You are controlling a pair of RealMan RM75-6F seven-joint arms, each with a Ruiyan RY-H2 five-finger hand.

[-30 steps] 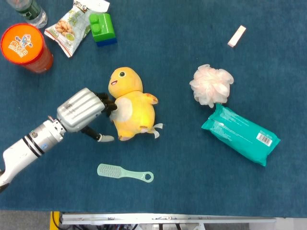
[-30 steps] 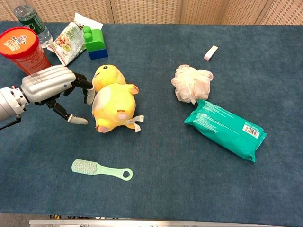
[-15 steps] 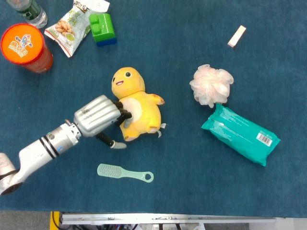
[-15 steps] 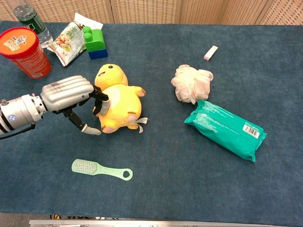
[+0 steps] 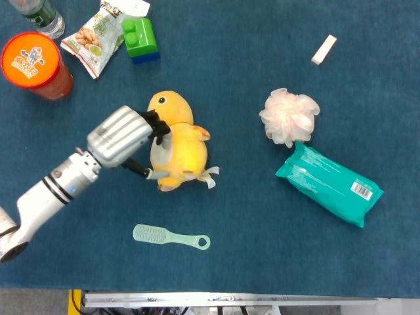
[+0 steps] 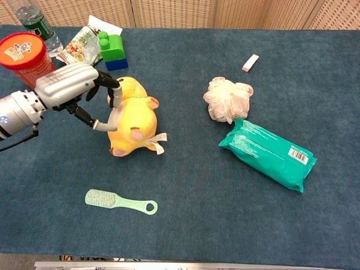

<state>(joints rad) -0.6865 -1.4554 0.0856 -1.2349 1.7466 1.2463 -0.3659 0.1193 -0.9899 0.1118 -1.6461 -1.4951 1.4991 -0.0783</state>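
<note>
Left hand (image 5: 125, 139): silver-backed with dark fingers, at the left of the table; fingers curled round the left flank of the yellow plush chick (image 5: 176, 144), thumb low against its underside. It appears to grip the toy, though how firmly is hard to tell from either view.
Right hand: in neither view.
Yellow plush chick: left of centre on the table, lying on its side, head toward the far edge, cloth tag trailing at its lower right; in the chest view (image 6: 131, 117) it shows tilted up slightly against the fingers.
Handling, as judged: light, soft and squashy; fabric gives under pressure and should not slip; nothing fragile. Best hold is across the plump body, not the small wings or tag.
Far left items: orange-lidded red canister (image 5: 31, 62), clear bottle (image 5: 39, 14), snack packet (image 5: 95, 36), green and blue building block (image 5: 140, 39).
Near edge: pale green brush (image 5: 169, 237), lying flat, well apart from the toy.
Right half: pink bath pouf (image 5: 289, 116) touching a teal wipes pack (image 5: 329, 183); small pink eraser-like bar (image 5: 323, 49) beyond.
Surface: dark blue carpet-like table cover (image 5: 249, 249), matt, level.
Room: woven tan panels (image 6: 185, 12) behind the table's far edge.
</note>
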